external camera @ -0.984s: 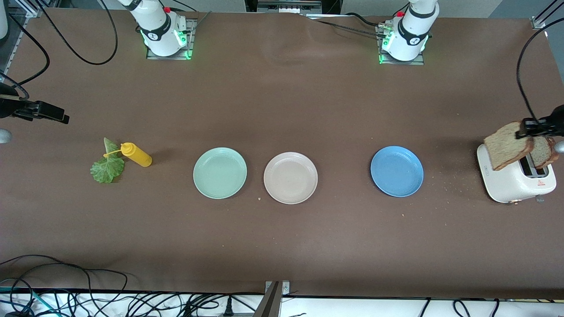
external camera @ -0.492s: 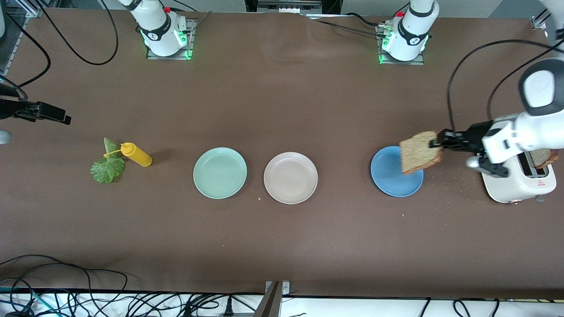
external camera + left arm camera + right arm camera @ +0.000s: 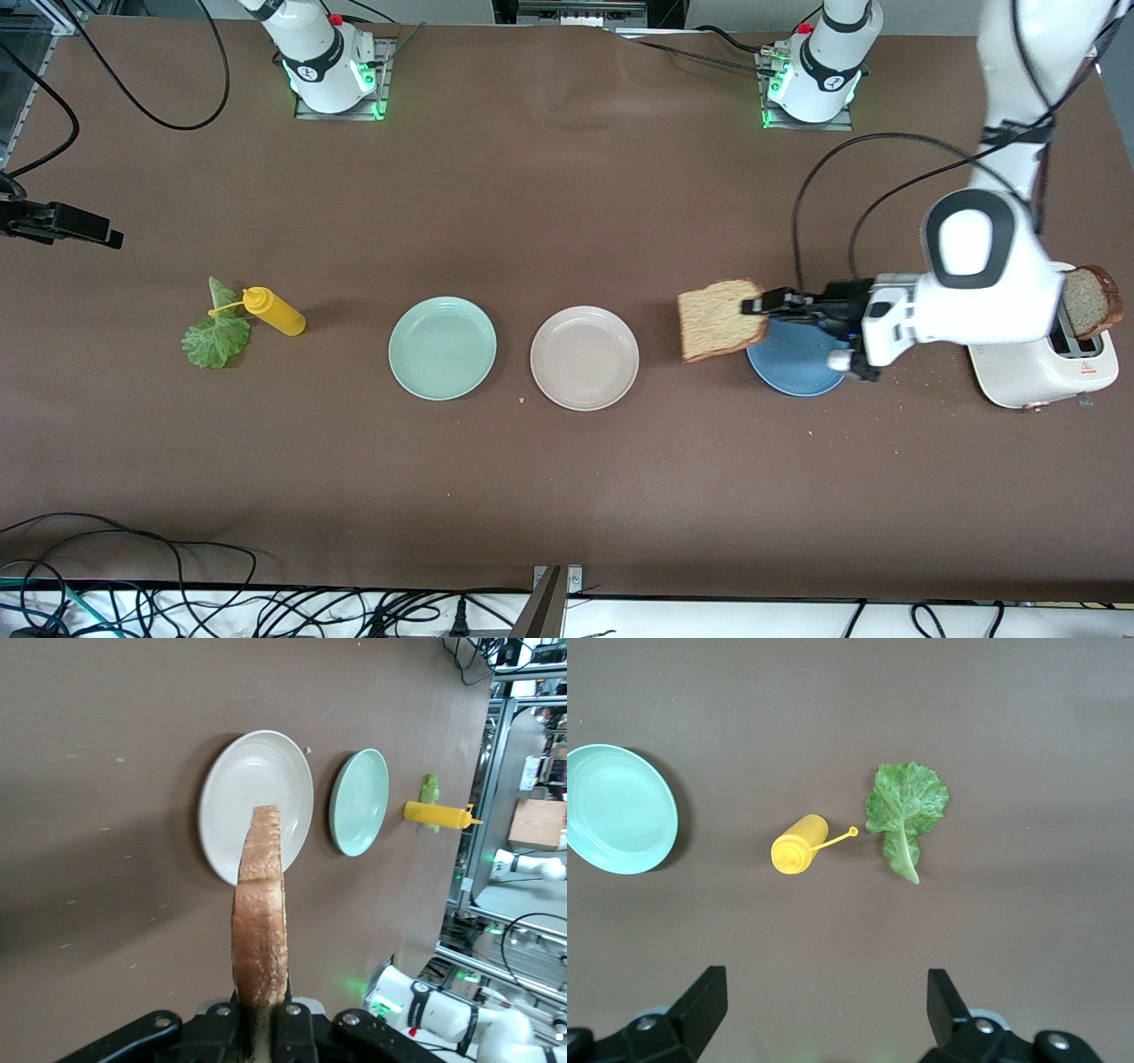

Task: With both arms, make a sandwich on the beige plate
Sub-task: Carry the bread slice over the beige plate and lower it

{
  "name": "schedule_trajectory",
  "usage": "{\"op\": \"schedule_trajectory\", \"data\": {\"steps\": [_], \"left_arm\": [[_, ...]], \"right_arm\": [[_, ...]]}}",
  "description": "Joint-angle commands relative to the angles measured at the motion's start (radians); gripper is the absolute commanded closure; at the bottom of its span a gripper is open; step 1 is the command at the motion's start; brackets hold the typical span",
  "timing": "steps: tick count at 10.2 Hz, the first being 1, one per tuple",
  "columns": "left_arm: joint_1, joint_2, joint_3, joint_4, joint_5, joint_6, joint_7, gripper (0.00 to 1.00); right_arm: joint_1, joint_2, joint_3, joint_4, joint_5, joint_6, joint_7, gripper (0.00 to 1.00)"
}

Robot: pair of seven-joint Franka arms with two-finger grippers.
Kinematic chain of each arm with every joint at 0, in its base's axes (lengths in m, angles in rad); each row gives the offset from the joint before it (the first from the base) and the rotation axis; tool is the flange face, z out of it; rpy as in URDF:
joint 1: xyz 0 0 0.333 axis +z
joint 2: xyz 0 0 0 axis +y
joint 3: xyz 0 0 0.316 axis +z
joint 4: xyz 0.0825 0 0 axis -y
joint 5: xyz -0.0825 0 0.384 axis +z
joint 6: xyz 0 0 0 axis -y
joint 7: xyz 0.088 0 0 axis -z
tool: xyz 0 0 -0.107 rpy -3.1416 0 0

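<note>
Bread slice clamped in left gripper, airborne between beige plate and blue plate.

Left gripper carried bread slice from above toaster, across blue plate, now over table between blue plate and beige plate. Second slice in toaster now uncovered.

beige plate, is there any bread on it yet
No, the beige plate lies bare, while the left gripper holds a bread slice in the air beside the blue plate.
</note>
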Motion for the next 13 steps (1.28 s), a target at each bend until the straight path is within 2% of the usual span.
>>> {"op": "schedule_trajectory", "data": {"steps": [1,2,5,9,10,11,12,13], "left_arm": [[-0.088,0.174,0.01,0.121,-0.153,0.017,0.047,1.0],[-0.129,0.231,0.01,0.158,-0.193,0.025,0.059,1.0],[-0.197,0.307,-0.049,0.182,-0.298,0.227,0.09,1.0],[-0.206,0.347,-0.059,0.217,-0.289,0.259,0.092,1.0],[-0.208,0.347,-0.059,0.217,-0.287,0.267,0.09,0.91],[-0.223,0.347,-0.06,0.217,-0.286,0.346,0.088,0.47],[-0.248,0.347,-0.065,0.217,-0.292,0.432,0.085,0.2],[-0.255,0.342,-0.094,0.211,-0.289,0.522,0.075,0.0]], "right_arm": [[-0.008,-0.006,0.007,0.001,0.019,-0.011,-0.022,0.0],[-0.008,-0.004,0.009,0.001,0.019,-0.015,-0.019,0.0],[-0.004,-0.006,0.009,0.001,0.019,-0.018,-0.004,0.0],[-0.004,-0.004,0.009,0.002,0.018,-0.013,-0.004,0.0],[-0.005,-0.004,0.009,0.002,0.019,-0.015,-0.004,0.0],[-0.004,-0.004,0.009,0.002,0.018,-0.016,-0.004,0.0],[-0.004,-0.004,0.009,0.002,0.018,-0.016,-0.004,0.0],[-0.004,-0.004,0.009,0.001,0.018,-0.016,-0.002,0.0]]}}
